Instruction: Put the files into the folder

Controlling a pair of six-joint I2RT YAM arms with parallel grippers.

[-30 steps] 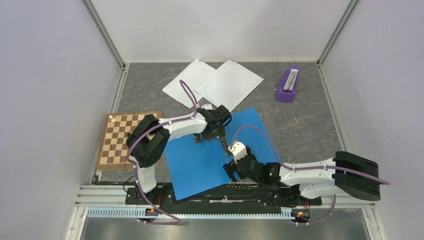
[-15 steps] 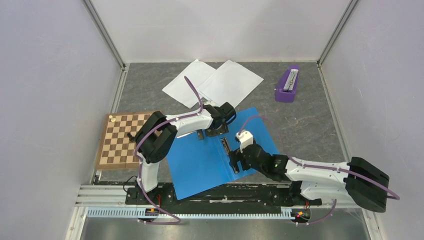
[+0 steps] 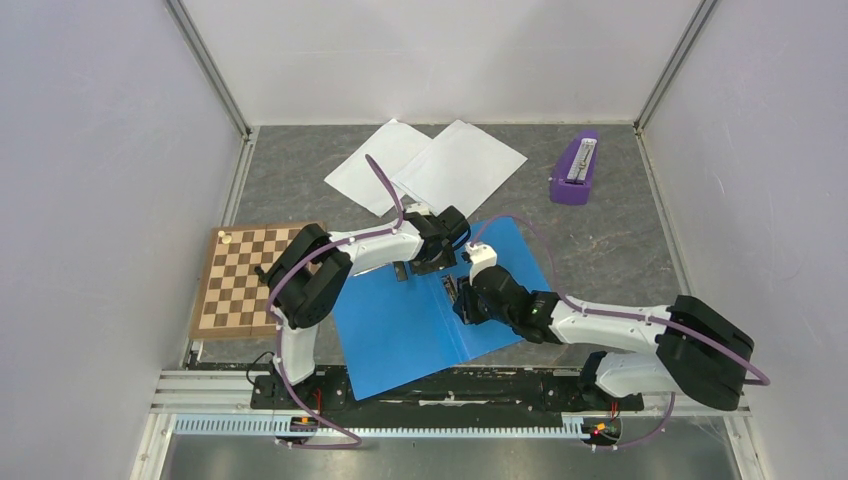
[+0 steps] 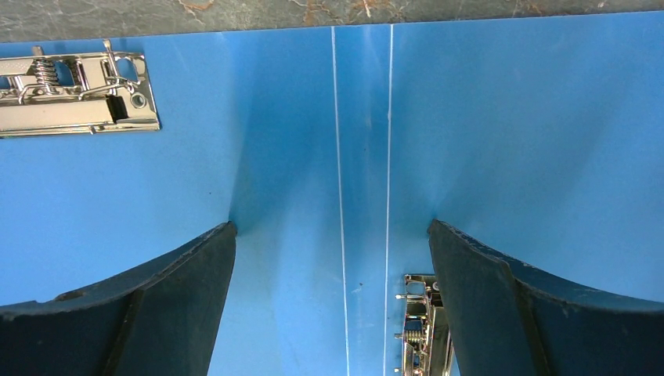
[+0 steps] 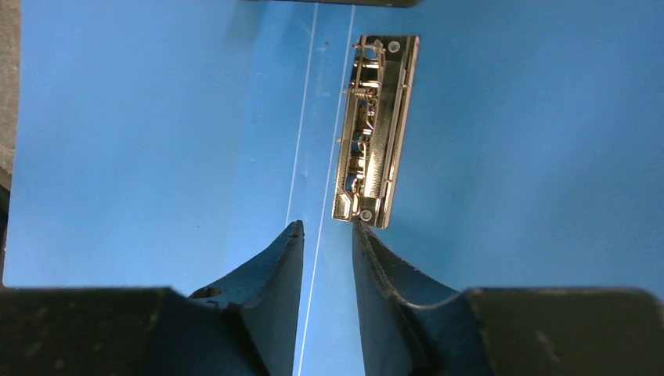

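**Folder's open, papers are all the way at the back**

So here's where I'm at. The folder (image 3: 430,315) is lying open and flat right in front of my bases, spine running roughly near-to-far with a bit of a slant. Both my grippers are parked over it. My left gripper (image 4: 332,301) is spread wide, fingers either side of the spine creases near the far edge, nothing between them. My right gripper (image 5: 327,239) has its fingers drawn close with a narrow gap left, tips just short of the near end of the metal clip (image 5: 374,129), which lies lengthwise beside the spine. Can't tell if it's touching the plastic.

The files (image 3: 425,165) are two overlapping white sheets on the table beyond the folder's far edge, well apart from both grippers. My left one is nearer to them, so I reckon that's the arm to reach back
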